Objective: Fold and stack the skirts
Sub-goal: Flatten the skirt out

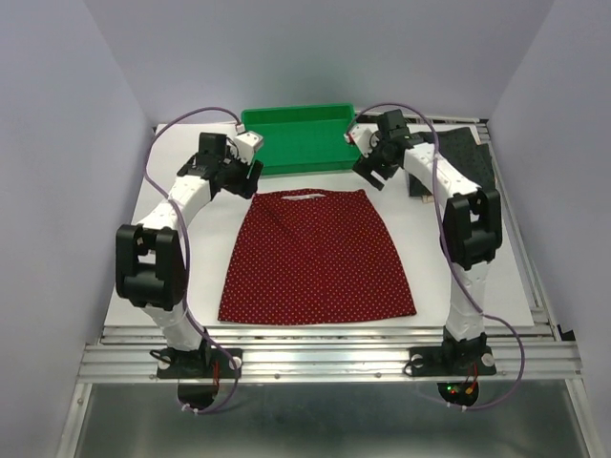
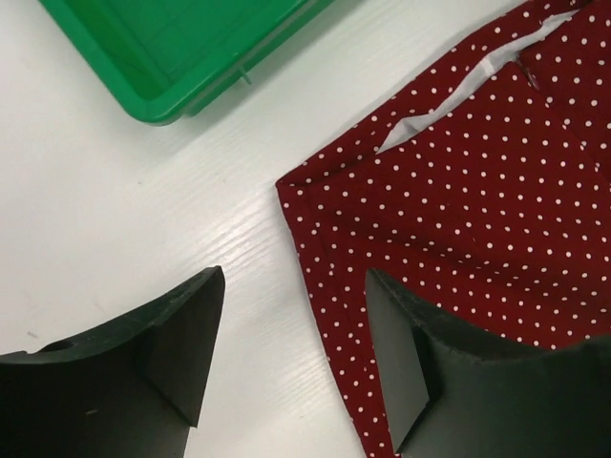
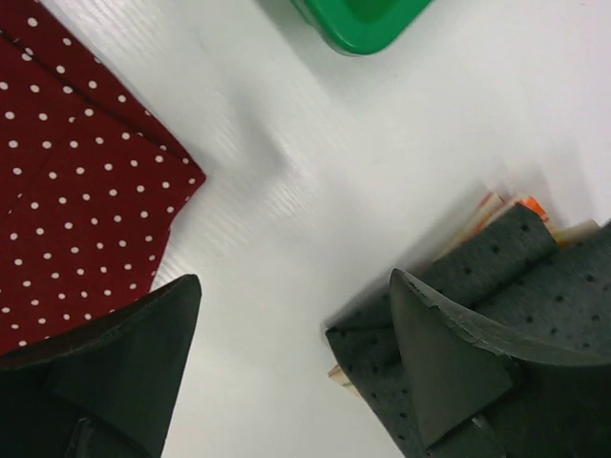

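The dark red skirt with white dots lies spread flat in the middle of the table, waistband toward the back. My left gripper hovers open over its back left corner, one finger above the cloth edge and the other above bare table. My right gripper hovers open beside the back right corner. The charcoal-grey skirt lies folded at the back right and shows in the right wrist view. The orange-and-white skirt peeks out from under it.
The green plastic tray stands at the back centre, just behind the red skirt; it also shows in the left wrist view and the right wrist view. The white table board ends at a metal rail in front.
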Controlling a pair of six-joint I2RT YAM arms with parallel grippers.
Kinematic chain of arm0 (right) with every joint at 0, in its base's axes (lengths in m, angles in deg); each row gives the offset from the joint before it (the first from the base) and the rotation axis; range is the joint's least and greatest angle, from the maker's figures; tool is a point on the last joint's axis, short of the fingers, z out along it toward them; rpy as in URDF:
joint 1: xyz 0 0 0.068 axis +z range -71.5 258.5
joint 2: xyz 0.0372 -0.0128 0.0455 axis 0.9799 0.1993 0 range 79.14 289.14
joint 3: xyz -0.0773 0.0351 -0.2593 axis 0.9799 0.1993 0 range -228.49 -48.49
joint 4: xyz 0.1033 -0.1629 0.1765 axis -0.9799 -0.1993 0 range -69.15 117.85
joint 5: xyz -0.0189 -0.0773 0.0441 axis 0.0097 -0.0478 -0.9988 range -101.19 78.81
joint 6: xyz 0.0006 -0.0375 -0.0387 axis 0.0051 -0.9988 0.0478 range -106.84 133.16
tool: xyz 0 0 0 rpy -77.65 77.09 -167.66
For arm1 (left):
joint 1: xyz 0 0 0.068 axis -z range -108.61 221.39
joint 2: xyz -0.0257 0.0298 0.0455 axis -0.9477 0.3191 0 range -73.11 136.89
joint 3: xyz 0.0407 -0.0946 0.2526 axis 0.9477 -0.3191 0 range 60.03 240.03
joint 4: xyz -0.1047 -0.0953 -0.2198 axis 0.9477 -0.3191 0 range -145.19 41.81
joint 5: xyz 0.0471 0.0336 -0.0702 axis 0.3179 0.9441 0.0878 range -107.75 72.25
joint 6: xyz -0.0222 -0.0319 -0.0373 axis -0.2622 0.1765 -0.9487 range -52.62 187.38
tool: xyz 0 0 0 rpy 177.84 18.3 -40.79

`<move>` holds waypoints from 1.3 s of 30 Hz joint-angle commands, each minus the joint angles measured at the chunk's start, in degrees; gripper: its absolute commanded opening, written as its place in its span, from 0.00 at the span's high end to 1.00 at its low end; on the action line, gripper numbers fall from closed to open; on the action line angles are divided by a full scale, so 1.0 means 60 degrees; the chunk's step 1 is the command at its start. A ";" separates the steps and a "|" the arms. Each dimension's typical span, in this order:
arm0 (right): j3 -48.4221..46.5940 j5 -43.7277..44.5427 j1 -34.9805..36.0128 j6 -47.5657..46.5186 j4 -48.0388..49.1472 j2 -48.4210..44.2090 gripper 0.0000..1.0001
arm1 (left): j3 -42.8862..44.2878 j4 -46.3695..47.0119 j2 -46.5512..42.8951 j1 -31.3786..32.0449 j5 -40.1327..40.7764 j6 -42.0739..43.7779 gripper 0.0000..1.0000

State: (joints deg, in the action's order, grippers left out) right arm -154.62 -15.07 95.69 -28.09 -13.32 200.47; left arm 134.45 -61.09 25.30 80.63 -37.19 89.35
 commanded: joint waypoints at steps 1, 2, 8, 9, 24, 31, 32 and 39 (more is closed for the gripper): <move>0.0020 0.0603 -0.0067 0.0548 0.0621 -0.1293 0.15 | 0.0036 0.0159 -0.1544 -0.0045 0.0647 -0.0162 0.27; 0.0254 0.0284 -0.0067 0.0519 0.0549 -0.1558 0.15 | -0.0139 0.0057 -0.1795 -0.0045 0.0691 -0.0089 0.28; 0.1222 -0.1444 -0.0067 0.0548 -0.1046 -0.1958 0.33 | -0.1341 -0.1038 -0.3057 -0.0045 0.0370 0.0585 0.32; 0.1324 -0.1608 -0.0067 0.0591 -0.1208 -0.1884 0.36 | -0.1415 -0.1231 -0.3072 -0.0045 0.0297 0.0658 0.34; 0.3871 -0.1551 -0.0067 0.0929 -0.0931 -0.0902 0.61 | -0.1694 -0.1980 -0.1301 0.0686 0.0032 0.1333 0.69; 0.5250 -0.1829 0.0226 0.0914 -0.1151 -0.1560 0.62 | -0.0730 -0.1599 0.1229 0.0936 0.0134 0.0732 0.81; 0.5498 -0.1974 0.0356 0.0928 -0.1325 -0.1764 0.62 | -0.0307 -0.1526 0.1467 0.0951 0.0207 0.0659 0.83; 0.5852 -0.3991 0.1365 0.1061 -0.2526 -0.2483 0.62 | 0.3175 -0.2095 0.4145 0.1170 0.0442 0.0424 0.87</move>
State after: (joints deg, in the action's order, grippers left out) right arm -121.62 -28.49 99.26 -22.74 -19.11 187.05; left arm 143.74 -72.39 43.79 86.68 -36.07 92.94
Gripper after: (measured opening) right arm 0.386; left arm 0.138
